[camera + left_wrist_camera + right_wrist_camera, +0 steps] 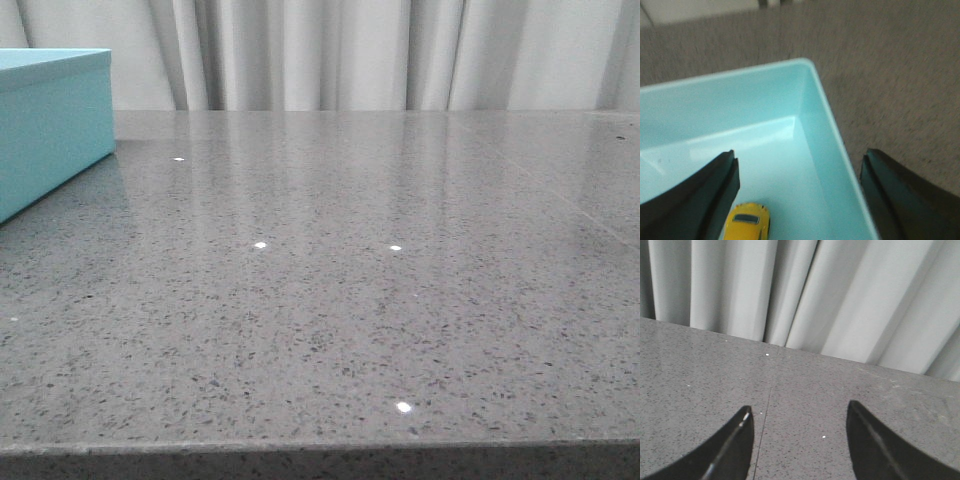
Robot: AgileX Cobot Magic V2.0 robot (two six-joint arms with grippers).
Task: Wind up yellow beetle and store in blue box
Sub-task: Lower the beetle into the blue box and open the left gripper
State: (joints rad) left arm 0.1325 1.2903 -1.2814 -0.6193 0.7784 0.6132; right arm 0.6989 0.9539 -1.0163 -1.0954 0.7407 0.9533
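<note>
The yellow beetle (746, 222) lies on the floor of the blue box (810, 90) in the left wrist view, partly cut off at the frame's edge. My left gripper (799, 156) hangs open and empty above the box's corner, one finger over the inside and the other over the table outside. The blue box also shows in the front view (50, 120) at the far left; neither arm is in that view. My right gripper (800, 412) is open and empty above the bare grey table.
The speckled grey table (330, 300) stretches across the front view with its front edge near the bottom. White curtains (330, 50) hang behind it and also show in the right wrist view (805, 295).
</note>
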